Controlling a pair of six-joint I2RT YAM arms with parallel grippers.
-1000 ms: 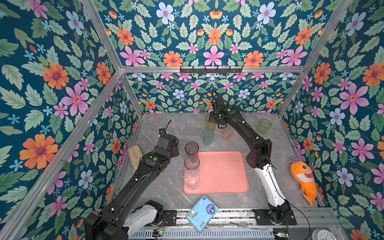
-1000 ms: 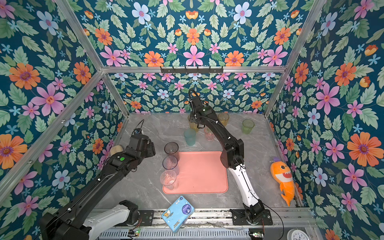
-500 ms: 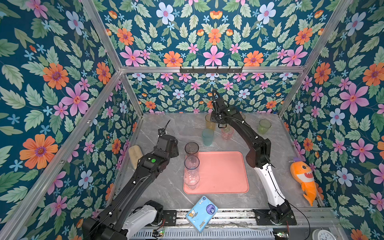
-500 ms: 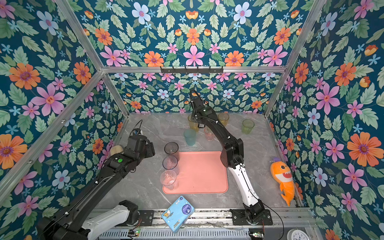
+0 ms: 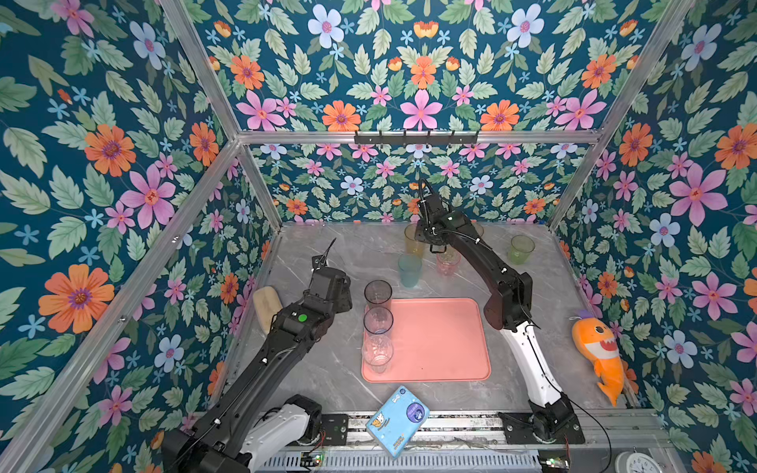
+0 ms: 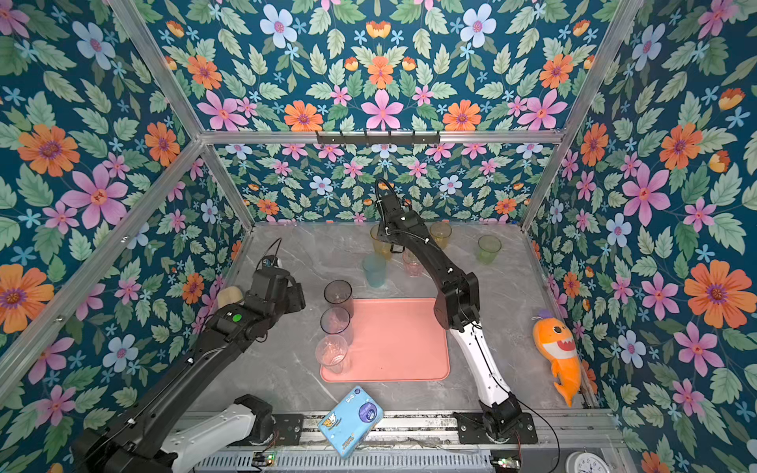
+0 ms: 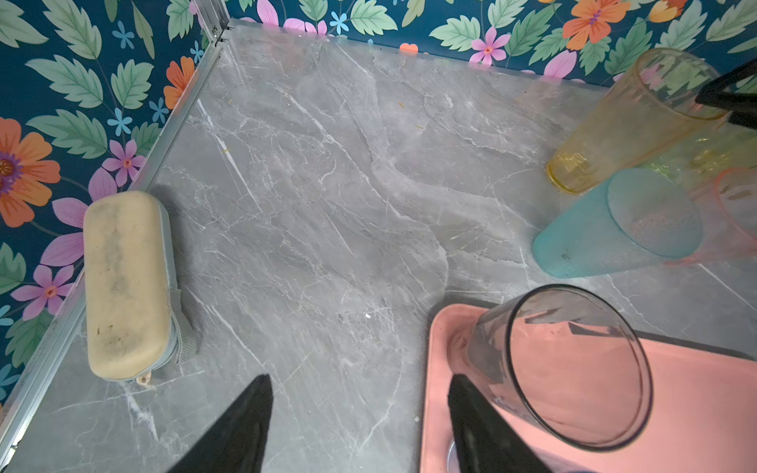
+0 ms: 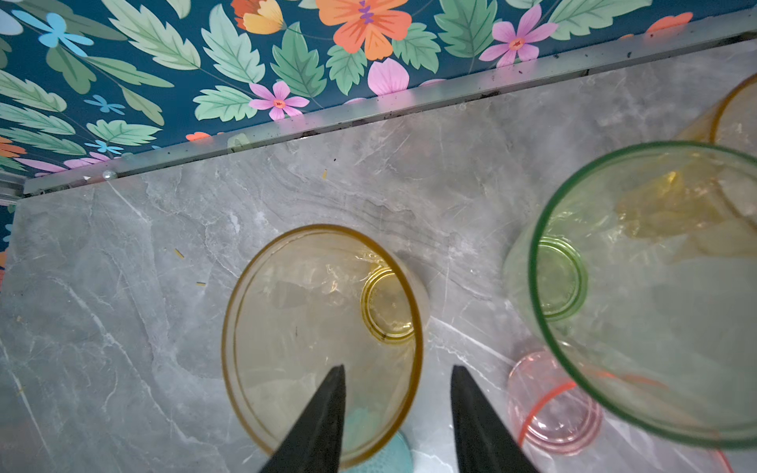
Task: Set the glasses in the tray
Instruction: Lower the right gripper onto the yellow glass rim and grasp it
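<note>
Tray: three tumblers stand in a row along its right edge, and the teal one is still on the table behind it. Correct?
Not quite: the row is on the left edge of the tray, not the right. Both top views show the smoky grey tumbler, pale blue tumbler and clear tumbler there. The teal tumbler is indeed still on the table behind it.
</note>
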